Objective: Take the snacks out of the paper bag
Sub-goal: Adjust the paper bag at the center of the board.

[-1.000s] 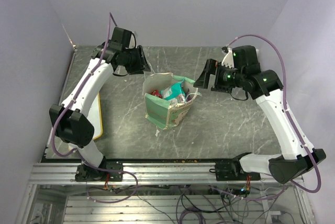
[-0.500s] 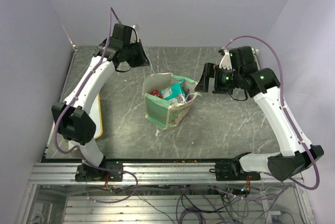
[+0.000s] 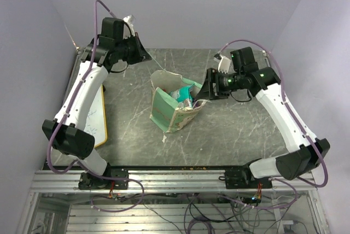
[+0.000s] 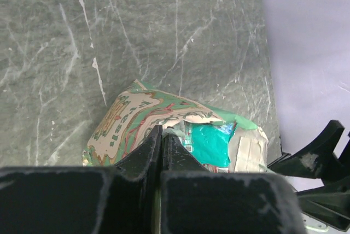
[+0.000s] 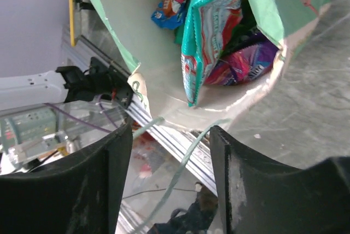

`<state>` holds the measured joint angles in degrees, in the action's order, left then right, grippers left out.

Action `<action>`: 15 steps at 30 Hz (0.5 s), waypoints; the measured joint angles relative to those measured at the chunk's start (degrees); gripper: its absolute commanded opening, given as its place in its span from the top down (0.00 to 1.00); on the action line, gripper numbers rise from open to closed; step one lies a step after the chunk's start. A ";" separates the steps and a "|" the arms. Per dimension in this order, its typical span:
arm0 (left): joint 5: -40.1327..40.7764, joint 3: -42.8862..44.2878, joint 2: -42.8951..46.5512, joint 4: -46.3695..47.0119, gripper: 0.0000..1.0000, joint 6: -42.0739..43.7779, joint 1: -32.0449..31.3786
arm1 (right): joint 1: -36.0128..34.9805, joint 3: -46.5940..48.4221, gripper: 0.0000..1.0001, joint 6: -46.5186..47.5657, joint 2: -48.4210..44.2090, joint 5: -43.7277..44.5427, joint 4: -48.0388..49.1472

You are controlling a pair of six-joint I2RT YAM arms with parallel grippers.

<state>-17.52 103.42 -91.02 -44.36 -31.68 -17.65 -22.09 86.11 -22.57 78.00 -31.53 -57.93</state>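
The paper bag (image 3: 170, 115) stands mid-table, mouth up and tilted open. Snacks fill it: a teal packet (image 5: 210, 31), a purple one (image 5: 246, 64) and a blue-red one (image 5: 168, 11). My left gripper (image 3: 146, 57) hangs behind and left of the bag, shut on its thin string handle (image 3: 154, 65), which runs taut to the back rim. In the left wrist view the left gripper (image 4: 162, 130) is pressed together above the bag (image 4: 128, 119) and the teal packet (image 4: 210, 144). My right gripper (image 5: 170, 130) is open at the bag's right rim (image 3: 198, 105), with the other string handle (image 5: 188, 154) looping between its fingers.
A wood-framed whiteboard (image 3: 94, 119) lies along the table's left edge. Lilac walls close in the back and both sides. The aluminium rail (image 3: 175, 178) with the arm bases borders the front.
My left gripper has shut on the string handle and risen back and left, pulling it taut. My right gripper has moved left to the bag's rim and its jaws have narrowed.
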 measured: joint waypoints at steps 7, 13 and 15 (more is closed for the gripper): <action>-1.44 4.33 -2.34 -2.97 0.93 0.61 4.63 | -4.42 0.42 0.47 0.04 4.37 -3.02 0.87; -4.35 5.70 -2.47 -3.45 0.93 0.57 9.77 | -13.00 0.68 0.79 0.72 7.13 -2.89 2.14; -5.01 5.68 -2.32 -3.39 0.93 0.37 10.36 | -14.51 0.68 0.86 0.70 8.17 -3.26 2.60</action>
<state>-22.52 109.10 -93.34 -47.75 -31.31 -7.29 -36.60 86.78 -21.87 86.17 -34.79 -55.33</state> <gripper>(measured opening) 0.083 0.228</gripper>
